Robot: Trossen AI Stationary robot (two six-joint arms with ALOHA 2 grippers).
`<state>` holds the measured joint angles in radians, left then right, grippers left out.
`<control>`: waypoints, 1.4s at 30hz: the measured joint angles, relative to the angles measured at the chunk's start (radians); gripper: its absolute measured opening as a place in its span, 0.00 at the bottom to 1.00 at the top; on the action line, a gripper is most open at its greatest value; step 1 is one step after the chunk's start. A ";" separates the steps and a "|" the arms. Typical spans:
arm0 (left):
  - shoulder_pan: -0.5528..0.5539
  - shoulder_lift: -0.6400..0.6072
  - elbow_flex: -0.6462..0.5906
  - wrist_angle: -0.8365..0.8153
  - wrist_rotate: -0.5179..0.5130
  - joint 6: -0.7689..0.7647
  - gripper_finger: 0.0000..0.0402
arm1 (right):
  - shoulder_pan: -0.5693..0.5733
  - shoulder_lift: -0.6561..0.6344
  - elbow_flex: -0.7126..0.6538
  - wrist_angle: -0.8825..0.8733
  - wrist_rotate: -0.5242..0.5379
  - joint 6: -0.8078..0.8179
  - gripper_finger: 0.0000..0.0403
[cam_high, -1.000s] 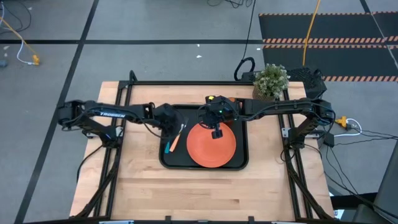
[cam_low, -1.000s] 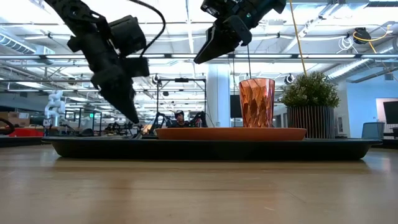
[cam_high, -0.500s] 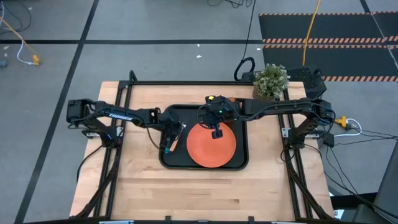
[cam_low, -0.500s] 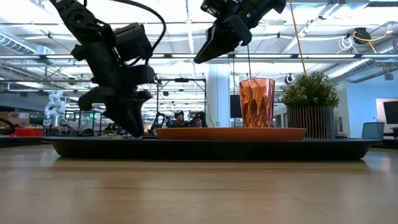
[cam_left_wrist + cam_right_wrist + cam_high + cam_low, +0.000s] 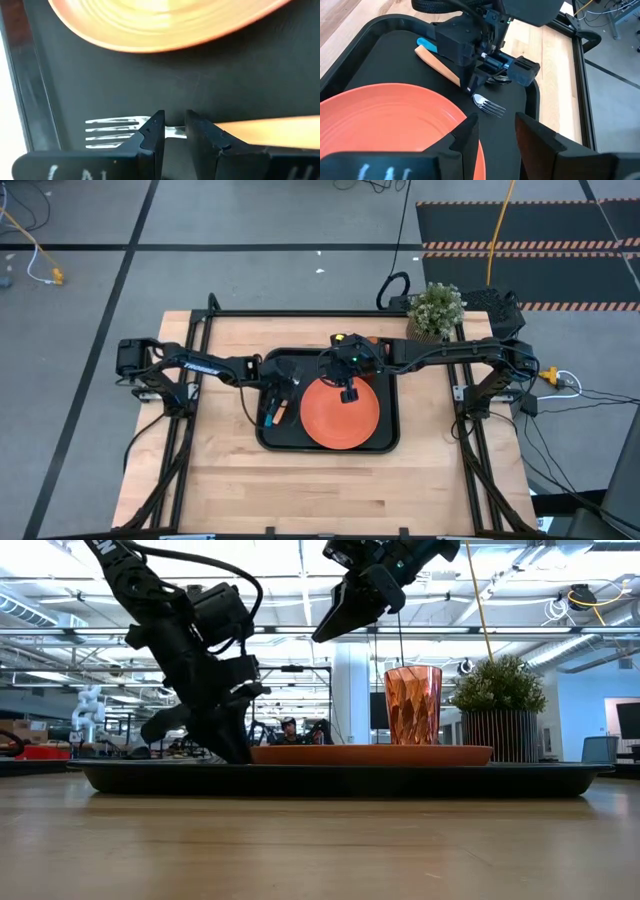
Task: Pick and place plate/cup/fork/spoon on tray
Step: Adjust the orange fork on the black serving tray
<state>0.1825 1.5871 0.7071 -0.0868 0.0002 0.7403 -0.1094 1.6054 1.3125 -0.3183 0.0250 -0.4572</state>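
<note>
Tray (image 5: 385, 442) of black plastic sits mid-desk (image 5: 330, 490), carrying the orange plate (image 5: 340, 413) on its right half. The left arm reaches in from the desk's left edge, elbow raised, wrist pitched steeply down so that the left gripper (image 5: 173, 131) comes down to the tray floor beside the plate. Its fingers (image 5: 153, 132) straddle the neck of the fork (image 5: 116, 132), just behind the silver tines, with only a narrow gap between them; whether they actually pinch the metal cannot be told. The fork lies flat on the tray, tan handle running away from the tines, and the spoon (image 5: 426, 44) with its blue handle lies just beside that handle.

From the desk's right side the right arm stretches level across the tray, and the right gripper (image 5: 337, 618) hangs well above the plate, pointing down, fingers parted and holding nothing. The cup (image 5: 412, 705) stands upright on the tray's far side, near the potted plant (image 5: 435, 308) on the desk.
</note>
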 joint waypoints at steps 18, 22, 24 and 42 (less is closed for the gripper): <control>0.010 -0.001 0.000 0.160 -0.400 0.227 0.20 | 0.000 0.000 0.000 -0.001 0.000 0.000 0.29; 0.009 -0.001 0.000 0.197 -0.395 0.230 0.20 | 0.000 0.000 -0.004 0.004 0.000 0.000 0.29; 0.006 -0.001 0.000 0.182 -0.374 0.236 0.20 | 0.000 0.000 -0.019 0.018 -0.001 0.000 0.29; 0.007 -0.001 0.000 0.320 -0.350 0.543 0.20 | 0.000 -0.047 -0.101 0.150 0.000 -0.008 0.29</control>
<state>0.1894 1.5860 0.7071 0.2330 -0.3496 1.2836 -0.1095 1.5581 1.2110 -0.1687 0.0254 -0.4652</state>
